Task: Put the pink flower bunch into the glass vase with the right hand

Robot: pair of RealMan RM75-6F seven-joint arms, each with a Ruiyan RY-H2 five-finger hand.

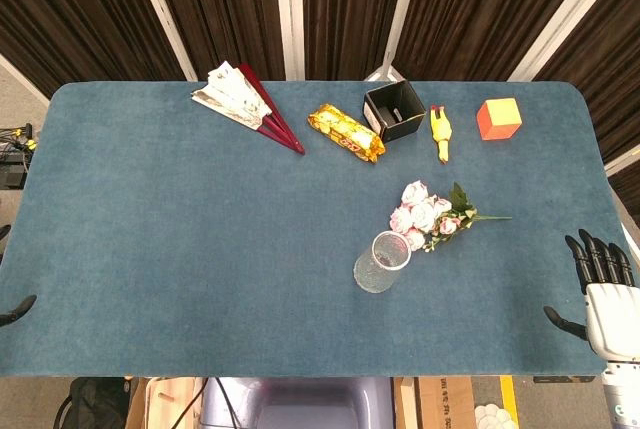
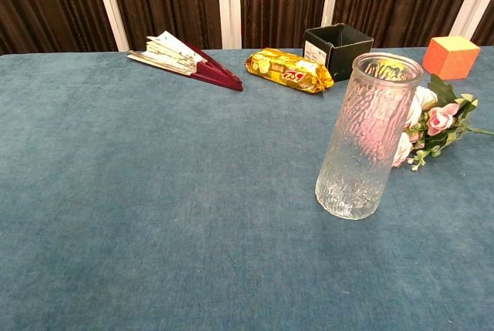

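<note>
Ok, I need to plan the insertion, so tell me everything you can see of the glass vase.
The glass vase is a clear, tall cylinder with a rough, bark-like textured wall and a smooth round rim. It stands upright on the blue table, mouth open and nothing inside. The pink flower bunch lies just behind it toward the right; whether they touch cannot be told. Neither hand touches it; the right hand sits at the table's right edge.

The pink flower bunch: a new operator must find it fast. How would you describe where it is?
On the blue table, look right of centre, where a clear glass vase stands upright. The pink flower bunch lies flat just behind and right of it, stem pointing right. It is the only soft, leafy thing there.
</note>
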